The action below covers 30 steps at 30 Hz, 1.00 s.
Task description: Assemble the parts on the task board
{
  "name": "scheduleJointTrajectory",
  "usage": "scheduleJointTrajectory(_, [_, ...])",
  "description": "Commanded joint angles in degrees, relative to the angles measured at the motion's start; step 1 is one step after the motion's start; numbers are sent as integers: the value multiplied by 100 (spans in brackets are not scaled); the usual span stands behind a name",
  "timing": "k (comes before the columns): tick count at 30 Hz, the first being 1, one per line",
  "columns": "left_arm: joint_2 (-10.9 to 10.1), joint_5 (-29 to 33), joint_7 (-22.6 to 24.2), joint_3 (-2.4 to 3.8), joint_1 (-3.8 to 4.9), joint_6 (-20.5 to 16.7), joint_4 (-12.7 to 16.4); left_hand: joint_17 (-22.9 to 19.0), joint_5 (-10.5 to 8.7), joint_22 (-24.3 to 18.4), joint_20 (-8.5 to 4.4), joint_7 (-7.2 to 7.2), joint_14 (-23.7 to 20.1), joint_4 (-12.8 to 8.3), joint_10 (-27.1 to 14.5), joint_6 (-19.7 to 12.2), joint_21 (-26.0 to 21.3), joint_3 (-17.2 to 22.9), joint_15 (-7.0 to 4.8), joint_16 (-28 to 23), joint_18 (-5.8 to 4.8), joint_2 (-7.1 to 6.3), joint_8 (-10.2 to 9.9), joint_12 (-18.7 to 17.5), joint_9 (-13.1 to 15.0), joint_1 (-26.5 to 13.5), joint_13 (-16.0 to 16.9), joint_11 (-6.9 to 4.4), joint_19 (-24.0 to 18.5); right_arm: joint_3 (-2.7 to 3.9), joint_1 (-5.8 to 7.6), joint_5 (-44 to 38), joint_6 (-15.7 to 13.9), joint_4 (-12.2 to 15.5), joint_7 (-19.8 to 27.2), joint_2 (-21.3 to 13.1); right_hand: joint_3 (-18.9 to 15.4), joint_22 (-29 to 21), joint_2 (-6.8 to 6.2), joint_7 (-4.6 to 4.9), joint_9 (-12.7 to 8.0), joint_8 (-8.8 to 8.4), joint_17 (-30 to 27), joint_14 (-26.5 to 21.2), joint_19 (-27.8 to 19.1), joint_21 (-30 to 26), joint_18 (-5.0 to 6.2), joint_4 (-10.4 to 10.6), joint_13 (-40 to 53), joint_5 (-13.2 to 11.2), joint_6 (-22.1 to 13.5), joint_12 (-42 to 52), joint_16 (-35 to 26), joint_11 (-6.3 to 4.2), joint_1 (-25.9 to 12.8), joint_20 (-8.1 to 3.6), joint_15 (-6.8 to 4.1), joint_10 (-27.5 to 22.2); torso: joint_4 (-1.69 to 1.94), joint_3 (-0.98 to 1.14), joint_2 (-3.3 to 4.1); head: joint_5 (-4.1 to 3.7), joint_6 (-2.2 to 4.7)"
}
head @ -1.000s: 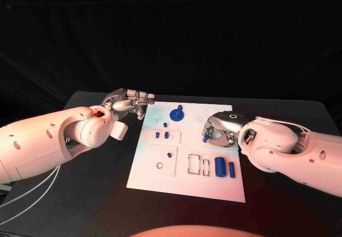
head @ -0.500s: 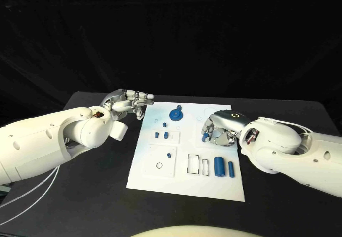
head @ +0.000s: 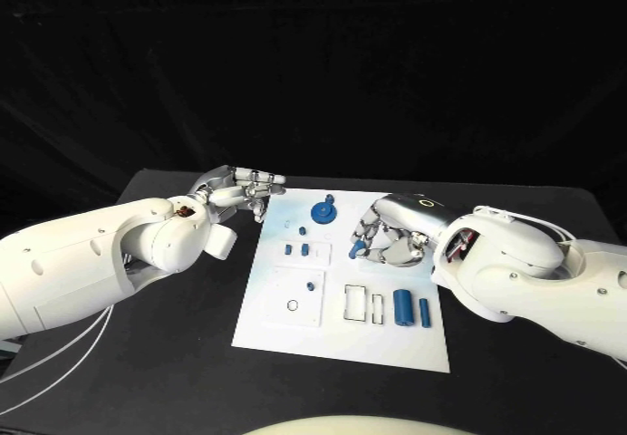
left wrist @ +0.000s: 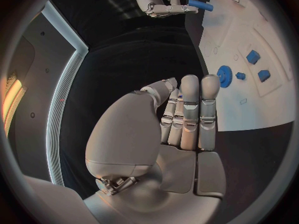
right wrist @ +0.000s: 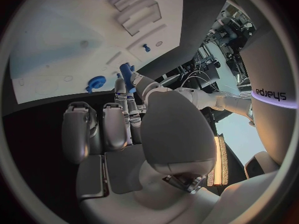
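Parts sit on my white task board (head: 342,340), which lies flat in the middle of the black counter (head: 157,362). I see a round blue gear (head: 322,212) near the far edge of the board. Two small blue blocks (head: 296,247) sit side by side just in front of it. Two long blue pegs (head: 411,306) lie next to each other nearer to me, beside some empty slots.

My right hand (head: 387,237) hangs over the board, close to the gear. Its fingers (right wrist: 120,92) pinch a small blue peg (right wrist: 127,74) between the thumb and a fingertip. I can see this same peg (left wrist: 199,5) sticking out of that hand in the left wrist view too. The peg is up off the board, not touching it.

My left hand (head: 240,192) is by the far left corner of the board, over the dark counter. Its fingers (left wrist: 189,107) are curled in close together, and I see nothing in them. The two hands are apart, with the gear between them.
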Motion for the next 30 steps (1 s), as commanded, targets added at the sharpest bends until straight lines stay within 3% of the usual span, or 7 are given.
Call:
scheduleJointTrajectory(1, [31,13,11,-4,-3,106,-11,-9,15,-5,-2,-5,-41,-37,-42,-28,-26,16,5,-26,95,24,29,27,-6,-14,-5,9,-39,-13,-79,223,-261,28,199,216,-2,844,14,-72,209,-4,3,242,270,18,-52,30,9,8,59,-33,27,6,-66,-43,-29,37,-4,4,6,43,-11])
scheduleJointTrajectory(7, [87,13,10,-12,-5,93,-44,-14,17,-2,-4,-5,-44,-56,-48,-31,-24,33,3,-26,95,31,35,38,-6,5,-4,9,-36,-51,-313,17,-492,-107,337,743,1,839,19,-64,211,-15,0,241,267,5,-49,34,9,26,46,-51,26,10,-67,-43,-27,32,20,-2,13,140,-68])
scheduleJointTrajectory(10, [114,13,5,-13,-5,87,-58,-14,17,-2,-4,-5,-44,-56,-48,-31,-24,33,3,-26,95,31,35,38,-6,5,-4,9,-36,-90,-453,-80,-547,-232,385,999,1,839,20,-59,212,-22,5,242,267,4,-49,37,9,37,38,-62,30,13,-70,-42,-26,28,4,-13,13,199,-87])
scheduleJointTrajectory(18, [147,13,-5,-15,-4,92,-63,-14,17,-2,-4,-5,-44,-56,-48,-31,-24,33,3,-26,95,31,35,38,-6,5,-4,9,-36,-135,-767,-256,-588,-480,413,1361,10,840,28,-53,216,-31,7,242,266,1,-48,27,9,59,30,-81,32,16,-53,-41,-23,25,-2,-3,16,301,-152])
scheduleJointTrajectory(23, [152,13,-13,-15,-4,99,-59,-17,16,5,-5,-4,-44,-64,-50,-32,-19,39,3,-26,93,32,38,44,-5,9,-4,9,-32,-145,-865,-383,-504,-627,377,1483,10,838,25,-48,217,-35,8,242,264,-5,-47,24,10,66,25,-89,33,19,-50,-40,-22,23,2,-2,14,320,-153])
scheduleJointTrajectory(30, [151,13,-18,-15,-4,103,-55,-17,16,5,-5,-4,-44,-64,-50,-32,-19,39,3,-26,93,32,38,44,-5,9,-4,9,-32,-158,-905,-474,-340,-741,337,1572,9,847,21,-45,218,-39,26,245,268,12,-51,20,10,71,21,-96,46,21,-47,-40,-20,20,-1,-2,12,358,-175])
